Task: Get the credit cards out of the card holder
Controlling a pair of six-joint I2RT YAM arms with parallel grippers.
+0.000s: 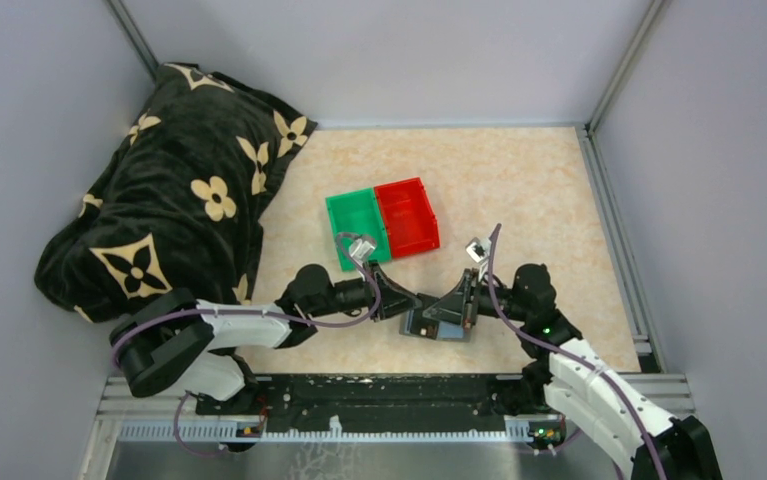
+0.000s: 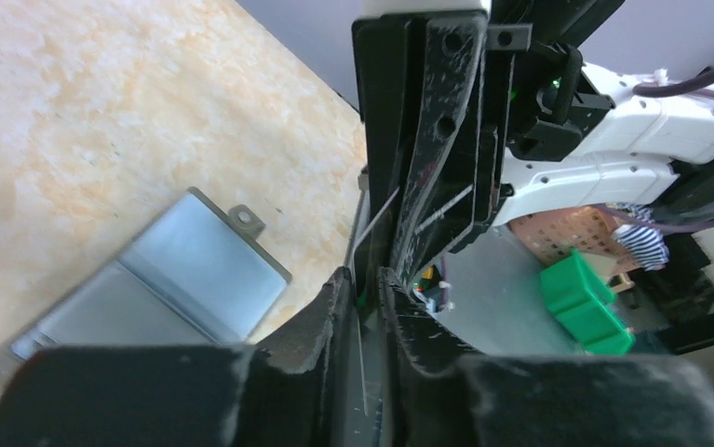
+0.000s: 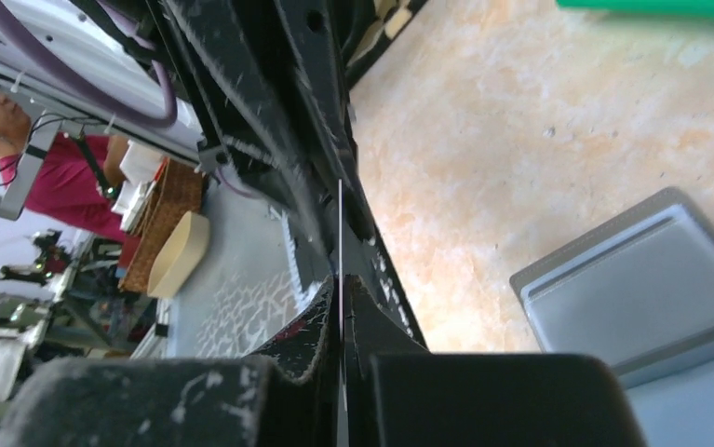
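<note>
One card: credit card (image 3: pixel 341 233) edge-on, spanning jaw to jaw, long axis seemingly across that line, held well above the card holder (image 1: pixel 429 327).
Right jaws: clamped on one side of the card.
Left jaws: nearly closed around the other side; gripping or not, cannot tell.
One holder: open flat on the desk (image 1: pixel 519 200), beneath both arms, equally near.
Two bins: green bin (image 1: pixel 357 215), red bin (image 1: pixel 406 212), beyond.

Right end effector (image 3: pixel 342 284) clamped, arms tip-to-tip
</note>
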